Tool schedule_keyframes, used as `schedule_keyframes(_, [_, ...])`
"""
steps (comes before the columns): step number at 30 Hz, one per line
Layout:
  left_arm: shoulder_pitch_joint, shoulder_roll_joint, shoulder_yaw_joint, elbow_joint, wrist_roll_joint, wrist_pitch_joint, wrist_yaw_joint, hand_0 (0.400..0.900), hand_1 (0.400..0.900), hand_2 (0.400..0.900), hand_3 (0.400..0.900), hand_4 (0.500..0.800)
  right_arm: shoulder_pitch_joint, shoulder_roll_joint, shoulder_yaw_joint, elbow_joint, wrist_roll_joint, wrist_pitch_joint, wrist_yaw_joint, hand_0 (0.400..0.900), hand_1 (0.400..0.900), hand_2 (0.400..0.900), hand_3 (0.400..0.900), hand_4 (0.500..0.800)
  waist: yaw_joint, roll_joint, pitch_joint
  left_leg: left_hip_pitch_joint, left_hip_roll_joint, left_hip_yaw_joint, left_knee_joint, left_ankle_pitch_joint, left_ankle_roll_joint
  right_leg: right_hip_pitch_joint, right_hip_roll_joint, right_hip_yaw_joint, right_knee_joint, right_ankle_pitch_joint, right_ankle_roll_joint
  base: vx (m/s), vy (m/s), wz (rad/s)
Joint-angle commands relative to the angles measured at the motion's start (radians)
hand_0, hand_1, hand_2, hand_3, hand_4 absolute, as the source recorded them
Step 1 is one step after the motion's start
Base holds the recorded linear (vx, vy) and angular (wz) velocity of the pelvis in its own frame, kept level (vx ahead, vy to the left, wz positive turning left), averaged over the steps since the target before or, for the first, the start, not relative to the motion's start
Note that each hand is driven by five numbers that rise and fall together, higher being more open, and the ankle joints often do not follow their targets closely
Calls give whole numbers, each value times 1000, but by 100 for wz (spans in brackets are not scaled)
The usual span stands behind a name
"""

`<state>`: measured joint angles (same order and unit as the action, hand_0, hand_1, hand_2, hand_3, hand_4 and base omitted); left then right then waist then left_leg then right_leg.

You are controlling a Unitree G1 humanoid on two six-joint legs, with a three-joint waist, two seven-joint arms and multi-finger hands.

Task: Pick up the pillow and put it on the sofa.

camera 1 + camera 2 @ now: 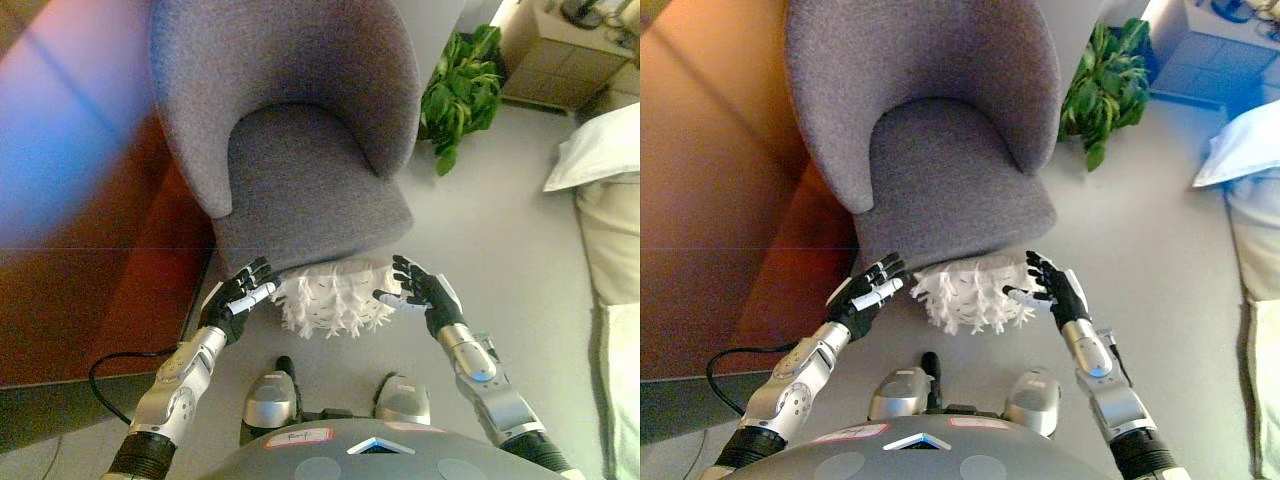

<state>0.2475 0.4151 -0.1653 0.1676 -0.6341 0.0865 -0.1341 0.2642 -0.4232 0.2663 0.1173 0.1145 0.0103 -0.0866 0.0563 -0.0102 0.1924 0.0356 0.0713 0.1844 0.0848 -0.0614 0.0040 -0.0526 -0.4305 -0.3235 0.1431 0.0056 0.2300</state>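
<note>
A white shaggy pillow point(335, 298) lies on the floor, tucked against the front edge of a grey armchair point(310, 190). My left hand point(238, 293) is at the pillow's left side with fingers spread, open. My right hand point(420, 290) is at the pillow's right side, also open, its fingertips just touching the fringe. Both palms face inward toward the pillow. The pillow's back part is hidden under the chair seat.
A green potted plant point(462, 92) stands right of the chair. A wooden cabinet point(555, 55) is at the back right. A white cushion and cream bedding point(605, 200) fill the right edge. A red-brown surface is to the left.
</note>
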Motion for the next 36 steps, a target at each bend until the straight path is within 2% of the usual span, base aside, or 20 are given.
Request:
schedule_keyframes(1, [-13, 61, 0, -89, -16, -41, -39, 900, 900, 900, 900, 800, -64, -13, -54, -66, -71, -82, -63, 900, 900, 900, 900, 800, -5, -59, -5, -23, 43, -4, 53, -76, -37, -57, -63, 68, -33, 337, 32, 210, -348, 53])
schedule_keyframes(2, [-11, 66, 2, -88, -22, -42, -36, 900, 900, 900, 900, 800, -67, -20, -61, -64, -96, -87, -64, 900, 900, 900, 900, 800, 0, -56, -4, -26, 65, -11, 60, -70, -46, -42, -55, 52, -47, 295, 32, 183, -233, 29])
schedule_keyframes(4, [-14, 58, 2, -87, -23, -39, -27, 900, 900, 900, 900, 800, -83, -41, -67, -66, -165, -77, -79, 900, 900, 900, 900, 800, 11, -58, -3, -41, 109, -10, 84, -55, -69, -12, -53, 5, -63, 270, 32, 176, -245, 36])
schedule_keyframes(8, [4, 68, 14, -108, -43, -17, -34, 900, 900, 900, 900, 800, -119, -128, -75, -80, -390, -29, -138, 900, 900, 900, 900, 800, 31, -62, 4, -67, 207, -33, 125, -20, -119, 28, 2, -29, -65, 157, 24, 174, -228, 47])
schedule_keyframes(10, [13, 77, 18, -112, -63, -18, -26, 900, 900, 900, 900, 800, -152, -175, -61, -76, -516, -19, -124, 900, 900, 900, 900, 800, 36, -60, 16, -85, 237, -43, 145, -15, -133, 19, 21, -32, -52, 130, 17, 60, -164, 32])
schedule_keyframes(12, [1, 85, 19, -102, -90, -34, -52, 900, 900, 900, 900, 800, -231, -244, -37, -53, -589, -13, -149, 900, 900, 900, 900, 800, 49, -52, 56, -135, 273, -63, 189, -15, -150, -24, 29, -36, -23, 108, 4, -128, -132, 40])
schedule_keyframes(14, [-16, 96, 8, -98, -128, -52, -61, 900, 900, 900, 900, 800, -303, -298, -17, -30, -616, -22, -169, 900, 900, 900, 900, 800, 53, -45, 97, -184, 286, -85, 222, -13, -156, -78, 23, -37, 18, 95, -6, -207, -69, 38])
schedule_keyframes(18, [-41, 113, -13, -87, -184, -92, -49, 900, 900, 900, 900, 800, -409, -360, 23, -1, -597, -21, -176, 900, 900, 900, 900, 800, 64, -45, 166, -288, 288, -145, 297, -20, -154, -201, -9, -17, 117, 74, -19, -165, -36, 32])
schedule_keyframes(22, [-69, 119, -25, -81, -239, -119, -25, 900, 900, 900, 900, 800, -497, -366, 60, 59, -542, -14, -191, 900, 900, 900, 900, 800, 85, -51, 229, -415, 273, -205, 389, -48, -142, -329, -44, 5, 221, 52, -23, -143, -38, 25])
schedule_keyframes(24, [-81, 121, -27, -79, -248, -130, -22, 900, 900, 900, 900, 800, -526, -359, 71, 84, -515, -8, -206, 900, 900, 900, 900, 800, 94, -49, 253, -466, 263, -213, 430, -63, -135, -378, -56, 12, 268, 42, -25, -140, -25, 19])
schedule_keyframes(27, [-103, 133, -35, -81, -248, -163, -9, 900, 900, 900, 900, 800, -587, -357, 84, 129, -478, -5, -229, 900, 900, 900, 900, 800, 111, -44, 300, -568, 251, -228, 531, -120, -129, -476, -79, 36, 389, -2, -16, -105, -24, 16])
schedule_keyframes(30, [-123, 135, -41, -98, -260, -169, -14, 900, 900, 900, 900, 800, -631, -359, 82, 156, -459, 6, -239, 900, 900, 900, 900, 800, 117, -35, 326, -644, 237, -221, 607, -147, -120, -552, -94, 52, 476, -28, -21, -116, 38, 11])
schedule_keyframes(34, [-143, 142, -60, -129, -279, -192, -28, 900, 900, 900, 900, 800, -679, -367, 84, 189, -445, 12, -247, 900, 900, 900, 900, 800, 109, -11, 328, -775, 242, -203, 721, -169, -103, -685, -112, 75, 600, -58, -43, -125, 85, 8])
schedule_keyframes(35, [-145, 143, -64, -136, -286, -194, -30, 900, 900, 900, 900, 800, -689, -368, 84, 194, -437, 15, -241, 900, 900, 900, 900, 800, 110, -2, 328, -788, 249, -205, 766, -210, -109, -701, -115, 87, 645, -95, -34, -15, 103, -1])
schedule_keyframes(36, [-151, 144, -67, -147, -295, -194, -29, 900, 900, 900, 900, 800, -703, -370, 84, 198, -434, 23, -234, 900, 900, 900, 900, 800, 108, 6, 328, -817, 250, -205, 801, -223, -107, -734, -118, 97, 683, -111, -39, -3, 100, -2])
